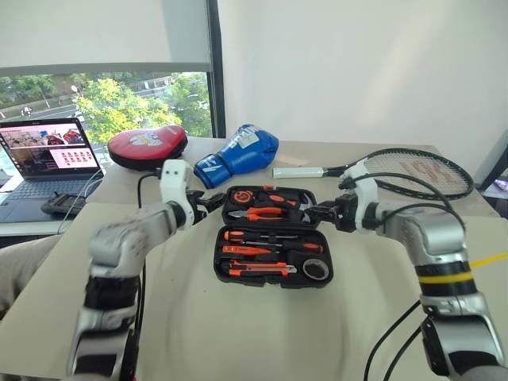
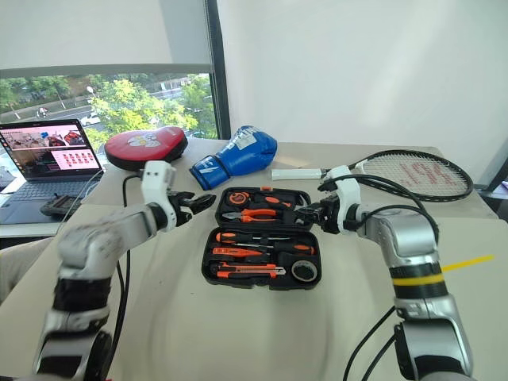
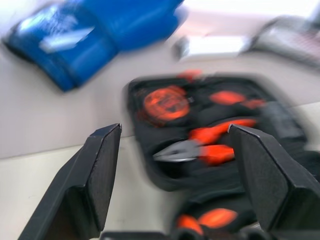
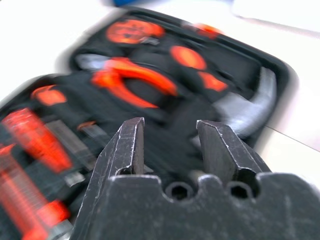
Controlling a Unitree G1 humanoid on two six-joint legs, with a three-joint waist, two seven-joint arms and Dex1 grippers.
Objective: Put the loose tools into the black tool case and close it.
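the black tool case (image 1: 272,236) lay open on the desk (image 1: 238,325), straight ahead and between the two arms, its long axis running across the view from left to right. its far half was the lid, holding the orange-handled pliers (image 1: 266,213); its near half already held the loose tools in their slots — the slim screwdrivers (image 1: 254,237), the utility knife (image 1: 258,270) and the dark tape roll (image 1: 316,269) at the right end. nothing loose showed on the desk around it, so by my reading the filling was done and the closing remained.

the relation that mattered was the lid to the two tools. the left tool (image 1: 213,202) hung just beside the lid's left end, the right tool (image 1: 324,211) just beside its right end, each aimed inward along the case's long axis and slightly down. neither was clearly nearer; they flanked the lid about evenly, so folding it toward the robot over the near half looked like a job for both at once.

the left tool was spread wide and empty, with the lid seen through the gap between its fingers (image 3: 90,185). the right tool stood partly apart, gripping nothing.

as for writing, the blue boxing glove (image 1: 238,155) behind the case carried a white patch and the racket (image 1: 413,171) had red marks on its strings, but neither could be read.
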